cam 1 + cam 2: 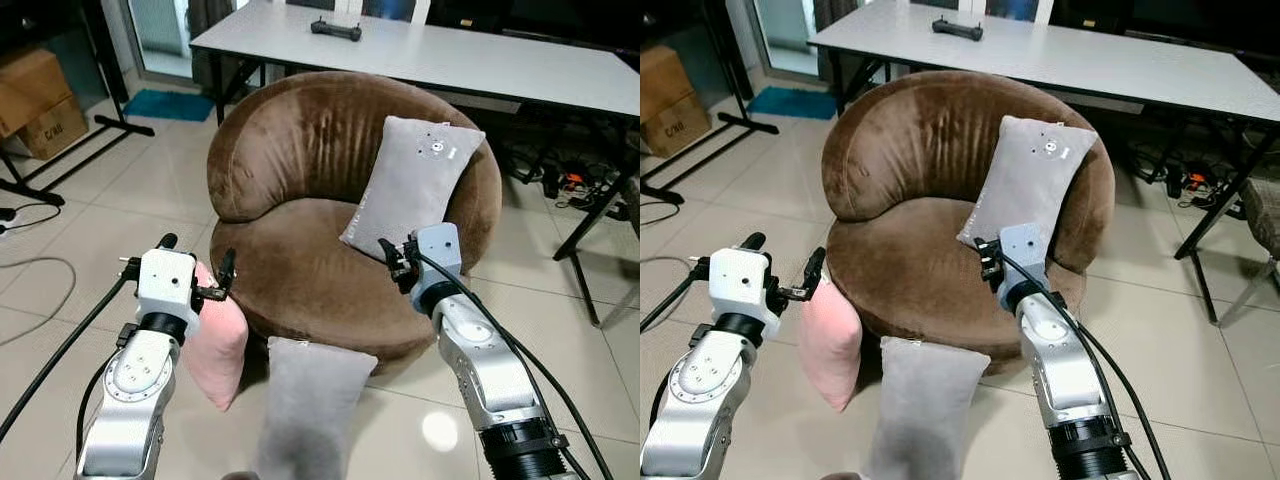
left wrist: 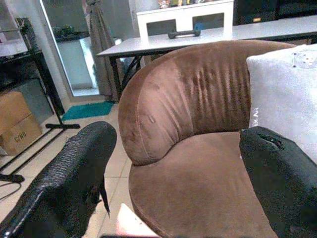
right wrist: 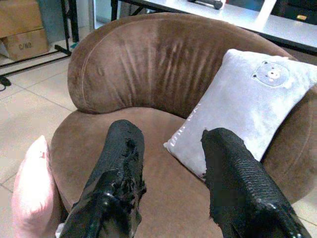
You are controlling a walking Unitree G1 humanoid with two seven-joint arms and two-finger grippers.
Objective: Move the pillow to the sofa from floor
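- A sofa (image 1: 330,250) stood on the floor (image 1: 120,200), a desk (image 1: 480,55) behind it
- One pillow (image 1: 412,185) leaned on its backrest, to the right
- Two pillows (image 1: 218,345) (image 1: 305,405) stood on the floor against its front
- Boxes (image 1: 38,100) sat far left

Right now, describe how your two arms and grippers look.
Both arms are silver metal with round joint housings and black cables running alongside. The left gripper has a white boxy wrist block; the right gripper has a grey one. Each carries two long, textured black fingers.

Pink pillow (image 1: 218,345) and grey pillow (image 1: 305,405) lean, apparently floor-bound, against brown sofa (image 1: 300,200).
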